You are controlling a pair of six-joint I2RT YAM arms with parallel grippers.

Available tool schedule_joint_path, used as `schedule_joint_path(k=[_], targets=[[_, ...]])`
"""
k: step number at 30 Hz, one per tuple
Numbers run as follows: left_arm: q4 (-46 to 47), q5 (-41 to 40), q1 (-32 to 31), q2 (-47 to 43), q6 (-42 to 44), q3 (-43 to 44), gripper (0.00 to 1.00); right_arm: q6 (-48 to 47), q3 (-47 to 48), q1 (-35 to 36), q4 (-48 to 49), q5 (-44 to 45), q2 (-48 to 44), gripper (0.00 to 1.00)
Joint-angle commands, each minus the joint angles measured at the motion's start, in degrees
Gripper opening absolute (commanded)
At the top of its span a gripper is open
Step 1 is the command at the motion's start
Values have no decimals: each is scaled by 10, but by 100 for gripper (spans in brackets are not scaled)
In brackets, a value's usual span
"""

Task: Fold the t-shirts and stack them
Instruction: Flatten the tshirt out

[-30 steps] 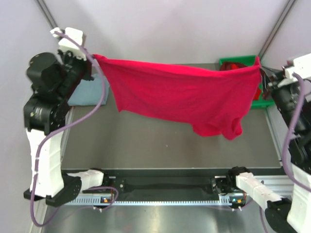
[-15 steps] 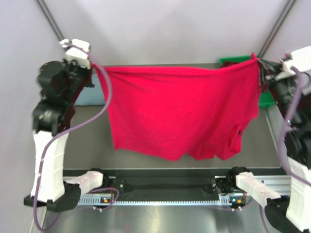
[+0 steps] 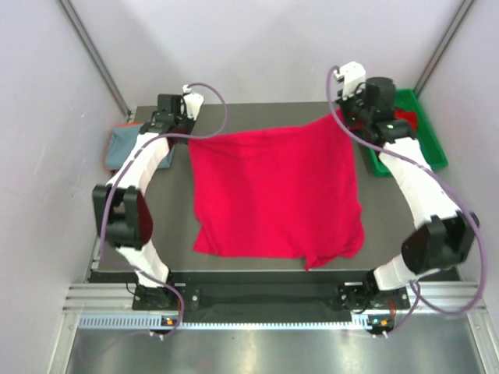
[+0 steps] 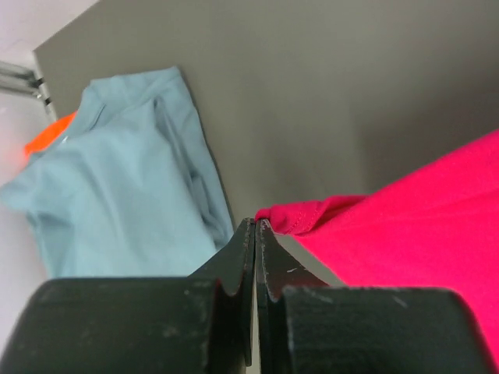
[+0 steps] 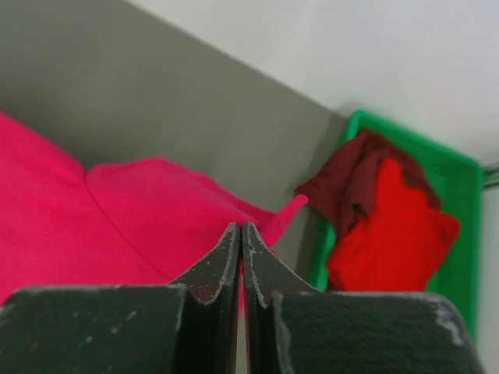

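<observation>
Nearest to us, the red t-shirt (image 3: 277, 195) is held up by its far corners over the middle of the worktop (image 3: 171, 234). Its near hem stops short of the worktop's front edge, and its near right corner is rumpled and folded over on itself. The rest of the cloth slopes up to the raised pincers, with only shallow wrinkles.

Further back, both arms reach out to the shirt's two far corners. The left pincer (image 3: 189, 135) sits at the far left corner. In its wrist view we see its fingers pressed together, with the red hem bunched right at their tips (image 4: 255, 226), so it is clamped on that corner. The right pincer (image 3: 341, 115) sits at the far right corner. Its fingers are likewise together (image 5: 240, 230), with red cloth caught between them and a small peak of fabric sticking out just beside the tips.

Beyond the left pincer, a grey-blue t-shirt (image 4: 117, 187) lies loosely folded at the far left edge of the worktop, apart from the red one. At the far right stands the green bin (image 3: 427, 128), holding a dark red t-shirt (image 5: 351, 183) and a bright red t-shirt (image 5: 390, 234), crumpled together.
</observation>
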Motion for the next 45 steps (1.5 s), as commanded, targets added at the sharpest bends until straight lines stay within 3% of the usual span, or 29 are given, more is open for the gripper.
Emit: schedule_joint_path(k=[1, 6, 12, 31, 42, 43, 45], targets=[[79, 2, 18, 75, 28, 81, 0, -20, 34, -3, 83, 1, 72, 0], [75, -26, 18, 188, 25, 224, 0, -37, 118, -5, 103, 29, 223, 0], [78, -57, 17, 265, 32, 297, 0, -37, 218, -7, 123, 78, 325, 0], [118, -101, 20, 311, 20, 292, 0, -38, 308, -25, 151, 100, 444, 0], [123, -87, 19, 252, 10, 246, 0, -47, 271, -19, 131, 88, 398, 0], [124, -88, 19, 252, 10, 244, 0, -49, 268, -18, 127, 88, 399, 2], [123, -92, 19, 256, 7, 242, 0, -35, 260, -16, 117, 99, 394, 28]])
